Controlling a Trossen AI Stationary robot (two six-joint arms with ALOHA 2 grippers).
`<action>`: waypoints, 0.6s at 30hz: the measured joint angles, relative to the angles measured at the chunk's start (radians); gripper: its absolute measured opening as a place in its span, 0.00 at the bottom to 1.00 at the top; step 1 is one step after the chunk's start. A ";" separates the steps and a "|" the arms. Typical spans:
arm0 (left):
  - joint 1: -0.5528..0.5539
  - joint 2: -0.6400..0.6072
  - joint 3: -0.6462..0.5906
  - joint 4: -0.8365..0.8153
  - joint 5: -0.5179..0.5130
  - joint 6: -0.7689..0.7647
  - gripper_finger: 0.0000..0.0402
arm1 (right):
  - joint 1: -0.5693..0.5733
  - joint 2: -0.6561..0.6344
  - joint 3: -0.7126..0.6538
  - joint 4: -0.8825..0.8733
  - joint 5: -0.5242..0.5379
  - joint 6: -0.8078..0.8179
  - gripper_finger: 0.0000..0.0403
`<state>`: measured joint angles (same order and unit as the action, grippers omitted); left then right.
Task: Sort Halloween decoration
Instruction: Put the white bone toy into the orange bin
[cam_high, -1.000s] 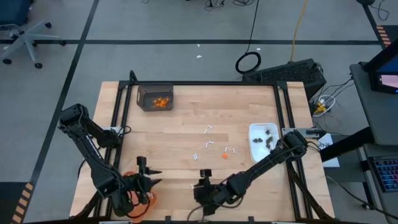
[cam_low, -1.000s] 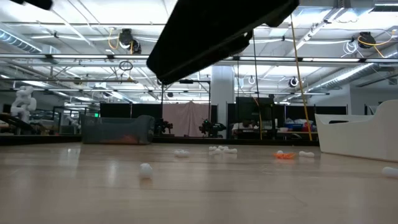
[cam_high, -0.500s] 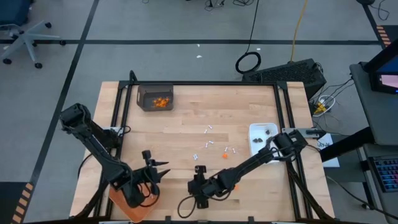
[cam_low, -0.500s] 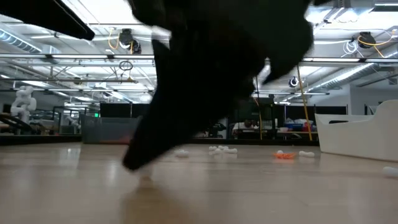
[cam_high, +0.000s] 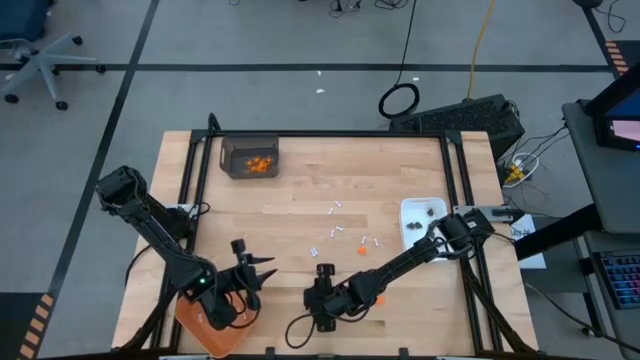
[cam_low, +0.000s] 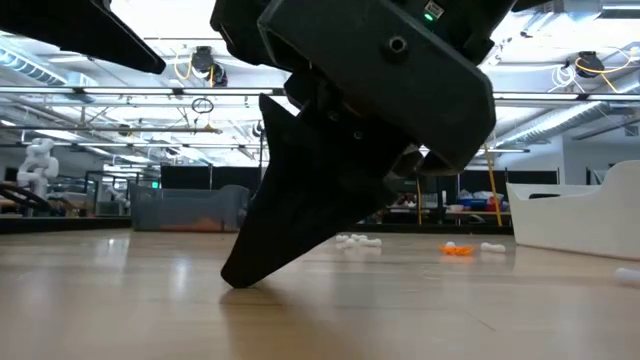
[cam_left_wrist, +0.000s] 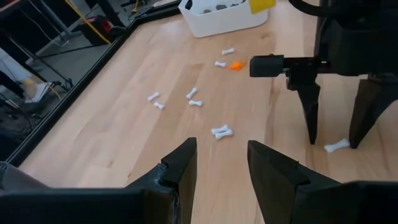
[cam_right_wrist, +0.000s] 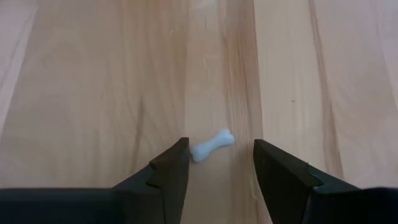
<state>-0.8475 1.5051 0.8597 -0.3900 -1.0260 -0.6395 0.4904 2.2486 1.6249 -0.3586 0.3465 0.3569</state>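
The Halloween decoration lies scattered mid-table: small white sticks (cam_high: 331, 232), two orange bits (cam_high: 361, 250). More orange bits lie in a grey bin (cam_high: 250, 158), and dark bits in the white dish (cam_high: 424, 222). My right gripper (cam_right_wrist: 219, 149) stands open near the table's front edge. Its fingers point down on either side of one white stick (cam_right_wrist: 211, 145), which lies flat on the wood; I see no touch. My left gripper (cam_left_wrist: 221, 146) hangs open and holds nothing. It is to the left of my right gripper (cam_left_wrist: 333, 142), above the far edge of the orange tray (cam_high: 205, 328).
The grey bin stands at the far left, the white dish at the right edge, the orange tray at the near left corner under my left arm. In the low view my right gripper's finger (cam_low: 240, 275) reaches down close to the wood. Black rails (cam_high: 190, 185) border both table sides.
My right gripper has come down toward the table and now stands over the white stick near the front edge, fingers astride it. My left gripper has sunk a little, turned, and moved toward the table's right, away from the orange tray. The stick has not moved.
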 joint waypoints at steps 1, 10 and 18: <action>0.002 0.000 0.000 0.002 0.000 0.000 0.35 | 0.000 0.000 0.000 -0.003 0.001 -0.002 0.41; 0.009 0.000 0.000 0.029 0.023 0.002 0.35 | -0.002 -0.015 -0.001 -0.052 0.009 0.024 0.41; 0.008 0.000 0.000 0.187 0.162 0.180 0.35 | 0.002 -0.011 -0.003 -0.015 0.020 0.102 0.41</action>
<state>-0.8391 1.5051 0.8597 -0.2031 -0.8641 -0.4596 0.4923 2.2378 1.6219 -0.3741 0.3665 0.4586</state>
